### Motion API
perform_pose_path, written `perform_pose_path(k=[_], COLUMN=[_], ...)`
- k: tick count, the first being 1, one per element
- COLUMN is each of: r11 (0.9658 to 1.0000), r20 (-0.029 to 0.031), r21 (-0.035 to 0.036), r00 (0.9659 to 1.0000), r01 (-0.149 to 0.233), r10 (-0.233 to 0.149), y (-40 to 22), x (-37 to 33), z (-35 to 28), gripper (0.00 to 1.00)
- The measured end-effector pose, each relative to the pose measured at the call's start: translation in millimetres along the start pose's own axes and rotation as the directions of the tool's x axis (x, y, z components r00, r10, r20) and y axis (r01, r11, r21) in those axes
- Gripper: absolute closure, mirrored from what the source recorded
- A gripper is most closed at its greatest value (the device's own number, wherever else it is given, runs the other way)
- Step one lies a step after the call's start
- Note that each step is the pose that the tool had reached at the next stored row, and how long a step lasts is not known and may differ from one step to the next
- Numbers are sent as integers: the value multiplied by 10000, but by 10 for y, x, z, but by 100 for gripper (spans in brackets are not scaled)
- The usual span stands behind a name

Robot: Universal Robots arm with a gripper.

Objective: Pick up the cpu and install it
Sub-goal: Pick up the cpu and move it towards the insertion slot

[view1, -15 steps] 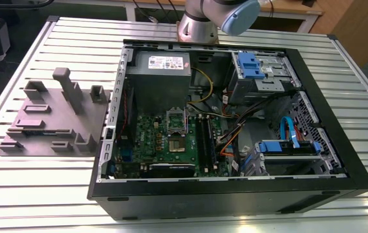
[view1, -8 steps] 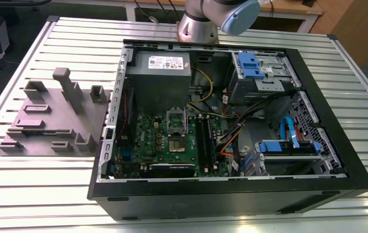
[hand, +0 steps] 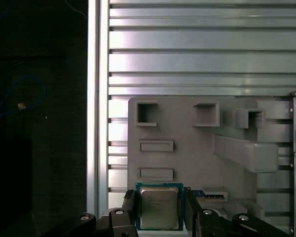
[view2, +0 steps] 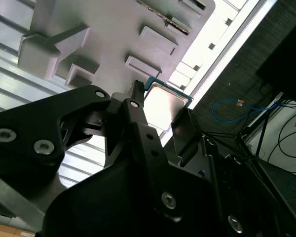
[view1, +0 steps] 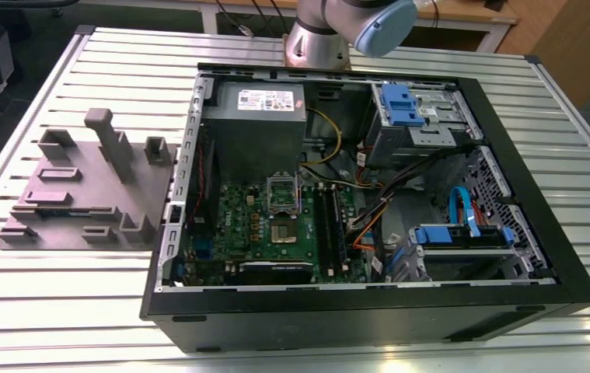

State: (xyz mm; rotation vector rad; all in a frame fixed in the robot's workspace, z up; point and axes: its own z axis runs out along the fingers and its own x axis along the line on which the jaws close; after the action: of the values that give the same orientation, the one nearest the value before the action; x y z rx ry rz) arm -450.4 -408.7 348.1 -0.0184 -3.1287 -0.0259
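Two black fingers (hand: 129, 207) of the tool (hand: 160, 196) press against opposite edges of the cpu (hand: 159, 212) in the first wrist view, so the tool is clamped on the chip. The cpu lies flat between them, its pale silver metal top facing the camera, with a thin greenish rim around it. The second wrist view shows the same grip from a slant, with one corner of the chip standing clear of the fingers.

Behind the cpu is the grey-mauve plastic block (hand: 187, 158), with its square pockets, shallow rectangular slots and raised ribs. The chip does not rest on the block but is held up in the air.

In the exterior view the block sits on the slatted metal counter (view1: 67, 311) at the exterior view's left, just beside the open computer case (view1: 378, 318). Inside the case, the green motherboard (view1: 242, 214) fills the near left part. The grey power-supply box (view1: 260, 116) sits beyond it at the far left. The arm (view1: 347, 31) rises at the far edge of the counter, behind the case.
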Motion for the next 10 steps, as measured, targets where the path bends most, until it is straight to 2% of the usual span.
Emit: perform_pose_path(k=[10], r11=[10000], r20=[1], r21=[0], r00=[10000], r01=[0], r10=[0], y=[0], x=[0], z=[-23], gripper=[53])
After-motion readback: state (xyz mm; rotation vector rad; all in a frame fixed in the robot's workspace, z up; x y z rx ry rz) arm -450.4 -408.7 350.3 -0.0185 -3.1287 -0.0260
